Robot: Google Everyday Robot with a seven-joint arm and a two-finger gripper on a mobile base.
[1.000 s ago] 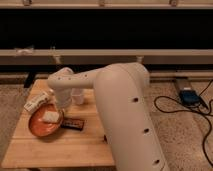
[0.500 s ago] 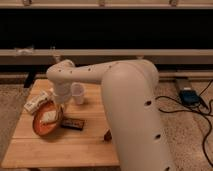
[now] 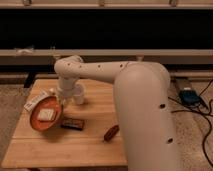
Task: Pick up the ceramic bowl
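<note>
The ceramic bowl [image 3: 46,114] is a shallow orange-red dish with a pale square piece inside. It is over the left side of the wooden table [image 3: 75,147], tilted with its right rim raised. My gripper [image 3: 60,100] hangs from the white arm's wrist down at a slight slant onto that raised right rim and is shut on it. The arm's large white body fills the right half of the view.
A small white cup [image 3: 78,94] stands just right of the gripper. A white packet [image 3: 36,100] lies left of the bowl. A dark snack bar [image 3: 72,123] and a brown-red piece [image 3: 111,132] lie nearer the front. A blue device [image 3: 190,96] and cables lie on the floor at right.
The bowl has gone from lying nearly flat to tilting steeply, its right rim lifted by the gripper. The arm and the wrist have risen slightly.
</note>
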